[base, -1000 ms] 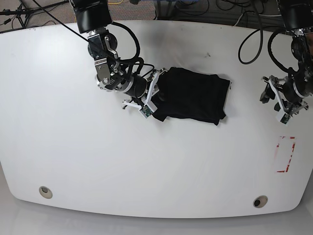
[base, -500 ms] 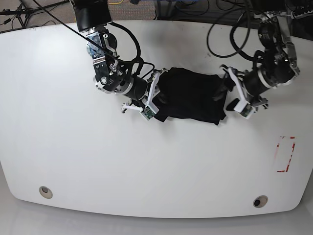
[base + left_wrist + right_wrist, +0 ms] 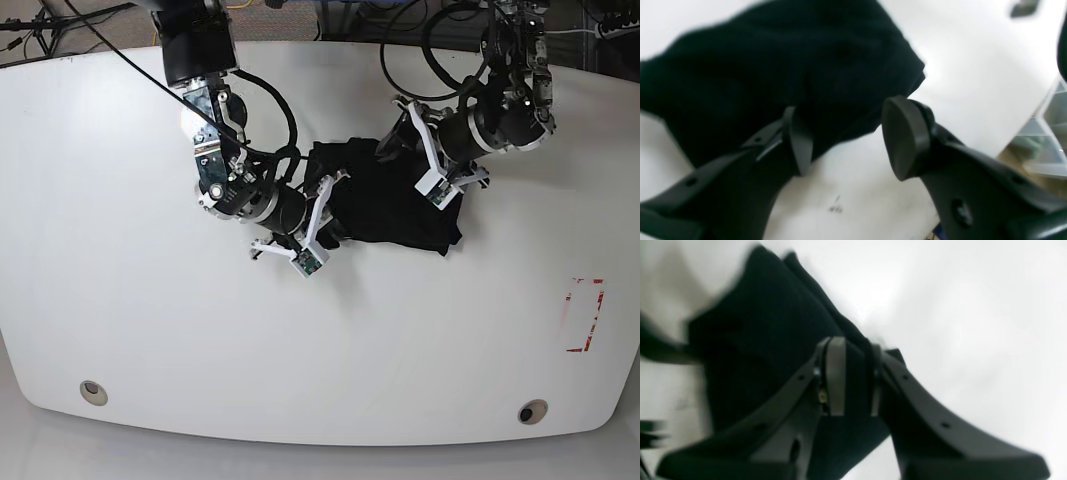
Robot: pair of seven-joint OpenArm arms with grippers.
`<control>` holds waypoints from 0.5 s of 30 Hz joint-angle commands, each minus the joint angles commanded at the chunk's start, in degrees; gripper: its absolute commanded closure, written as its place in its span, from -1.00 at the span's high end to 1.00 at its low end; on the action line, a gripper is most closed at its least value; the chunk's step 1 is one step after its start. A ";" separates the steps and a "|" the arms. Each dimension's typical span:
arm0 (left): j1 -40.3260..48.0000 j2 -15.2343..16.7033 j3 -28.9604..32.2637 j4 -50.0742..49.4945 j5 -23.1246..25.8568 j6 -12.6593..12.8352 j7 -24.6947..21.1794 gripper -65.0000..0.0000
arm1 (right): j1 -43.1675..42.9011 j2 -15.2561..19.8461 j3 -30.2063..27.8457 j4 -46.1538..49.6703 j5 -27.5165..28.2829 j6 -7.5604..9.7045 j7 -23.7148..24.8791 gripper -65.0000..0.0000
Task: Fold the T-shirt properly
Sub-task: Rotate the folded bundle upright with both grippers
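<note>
A broad white surface [image 3: 150,330] with rounded corners fills the base view, brightly and evenly lit, bearing a red rectangular marking [image 3: 584,315] near its right edge and two round metal grommets [image 3: 93,391] by the near edge, with tangled cables [image 3: 60,20] beyond it.

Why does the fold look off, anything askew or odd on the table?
The T-shirt is a lumpy, skewed bundle: uneven edges, a corner poking out at its lower right. The right gripper is slightly open above the cloth; the left gripper is open above it. No damage visible.
</note>
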 joint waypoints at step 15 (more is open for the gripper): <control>-5.45 -0.79 -3.16 -13.71 12.13 0.09 -5.63 -0.02 | -2.02 4.31 -0.09 -10.46 0.00 0.09 10.90 -0.69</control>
